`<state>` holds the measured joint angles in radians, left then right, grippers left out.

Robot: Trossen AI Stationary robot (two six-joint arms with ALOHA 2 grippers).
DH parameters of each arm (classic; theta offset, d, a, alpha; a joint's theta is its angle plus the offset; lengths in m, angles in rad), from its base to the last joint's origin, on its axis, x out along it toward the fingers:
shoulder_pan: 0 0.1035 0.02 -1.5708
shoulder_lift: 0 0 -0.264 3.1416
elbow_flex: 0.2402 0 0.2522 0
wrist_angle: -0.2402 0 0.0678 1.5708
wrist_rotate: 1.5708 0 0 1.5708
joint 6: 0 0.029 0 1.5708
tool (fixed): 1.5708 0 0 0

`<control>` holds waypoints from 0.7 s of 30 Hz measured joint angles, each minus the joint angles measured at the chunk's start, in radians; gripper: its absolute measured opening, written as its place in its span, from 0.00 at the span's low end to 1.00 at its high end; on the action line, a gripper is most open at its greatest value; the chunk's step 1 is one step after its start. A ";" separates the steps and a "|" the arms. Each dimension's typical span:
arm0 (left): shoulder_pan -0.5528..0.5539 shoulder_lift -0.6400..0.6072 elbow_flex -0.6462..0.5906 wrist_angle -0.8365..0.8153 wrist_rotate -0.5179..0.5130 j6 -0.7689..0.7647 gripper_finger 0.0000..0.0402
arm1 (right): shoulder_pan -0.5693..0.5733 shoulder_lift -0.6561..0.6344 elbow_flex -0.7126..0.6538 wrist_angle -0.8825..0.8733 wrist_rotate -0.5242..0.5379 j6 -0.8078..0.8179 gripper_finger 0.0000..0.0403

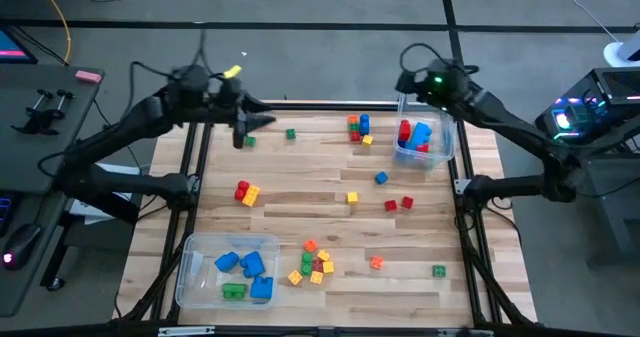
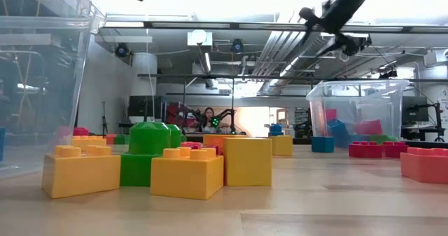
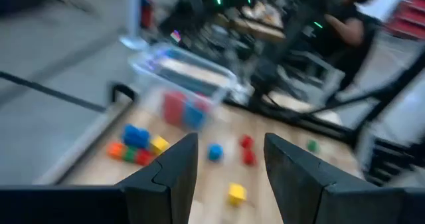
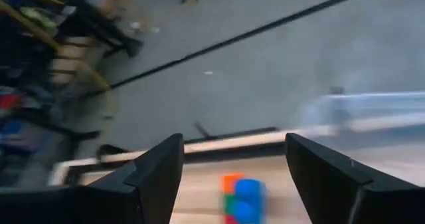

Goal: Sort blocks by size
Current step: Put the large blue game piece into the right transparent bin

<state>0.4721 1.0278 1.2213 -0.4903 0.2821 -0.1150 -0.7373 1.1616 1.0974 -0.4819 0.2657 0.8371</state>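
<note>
Nearest the front edge of the table (image 1: 400, 287), a clear bin (image 1: 192, 247) at the front left holds large blue blocks (image 1: 250, 267) and one green block (image 1: 234, 291). Just beside it, toward the middle, lies a cluster of small yellow, orange, red and green blocks (image 1: 315, 262); in the low view this cluster fills the foreground as yellow blocks (image 2: 189, 171) with a green block (image 2: 148, 152) behind them. An orange cube (image 1: 376, 263) and a green cube (image 1: 438, 270) lie apart to the right.

At mid-table, a red and yellow pair (image 1: 245, 191) sits on the left, a single yellow cube (image 1: 352, 198) near the centre, two red cubes (image 1: 398, 204) to its right, and a blue cube (image 1: 381, 177) just beyond them.

Along the far edge, two green cubes (image 1: 290, 133) lie on the left, and a stack of orange, blue, red and yellow blocks (image 1: 358, 127) stands near the centre. A second clear bin (image 1: 445, 147) at the far right holds red and blue blocks (image 1: 415, 135).

Left gripper (image 1: 262, 105): raised above the far left of the table, fingers (image 3: 176, 171) spread apart, nothing between them.

Right gripper (image 1: 408, 81): positioned above the far rim of the second bin, fingers (image 4: 159, 171) spread wide, nothing between them.
</note>
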 joint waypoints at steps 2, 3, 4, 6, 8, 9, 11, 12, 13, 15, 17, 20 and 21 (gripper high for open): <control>0.006 -0.029 0.000 0.007 -0.045 0.020 0.40 | 0.009 0.079 0.034 -0.016 -0.043 0.007 0.64; 0.008 -0.039 0.000 0.010 -0.058 0.025 0.40 | 0.017 0.127 0.060 -0.036 -0.062 -0.002 0.64; 0.011 -0.046 0.000 0.015 -0.063 0.029 0.40 | 0.026 0.175 0.087 -0.063 -0.081 -0.013 0.64; 0.014 -0.052 0.000 0.017 -0.065 0.029 0.40 | 0.051 0.274 0.149 -0.105 -0.104 -0.053 0.65; 0.014 -0.052 0.000 0.011 -0.065 0.029 0.40 | 0.075 0.366 0.219 -0.130 -0.113 -0.094 0.65; 0.014 -0.051 0.000 0.001 -0.065 0.029 0.40 | 0.084 0.411 0.256 -0.148 -0.114 -0.114 0.65; 0.014 -0.044 0.000 -0.022 -0.065 0.022 0.40 | 0.097 0.492 0.334 -0.189 -0.114 -0.141 0.65; 0.014 -0.040 0.000 -0.035 -0.066 0.020 0.40 | 0.101 0.531 0.373 -0.210 -0.114 -0.150 0.65; 0.014 -0.037 0.000 -0.051 -0.066 0.015 0.40 | 0.102 0.569 0.413 -0.238 -0.114 -0.161 0.65; 0.014 -0.032 0.000 -0.081 -0.066 0.011 0.40 | 0.100 0.640 0.484 -0.288 -0.109 -0.180 0.65; 0.013 -0.028 0.000 -0.102 -0.066 0.011 0.40 | 0.100 0.703 0.546 -0.337 -0.085 -0.196 0.65; 0.012 -0.025 0.000 -0.122 -0.066 0.003 0.40 | 0.100 0.786 0.620 -0.399 -0.055 -0.219 0.65; 0.012 -0.025 0.000 -0.121 -0.066 0.003 0.40 | 0.099 0.810 0.638 -0.419 -0.049 -0.221 0.65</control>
<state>0.4843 1.0023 1.2213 -0.6117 0.2161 -0.1120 -0.6378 1.9719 1.7351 -0.9013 0.2164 0.6158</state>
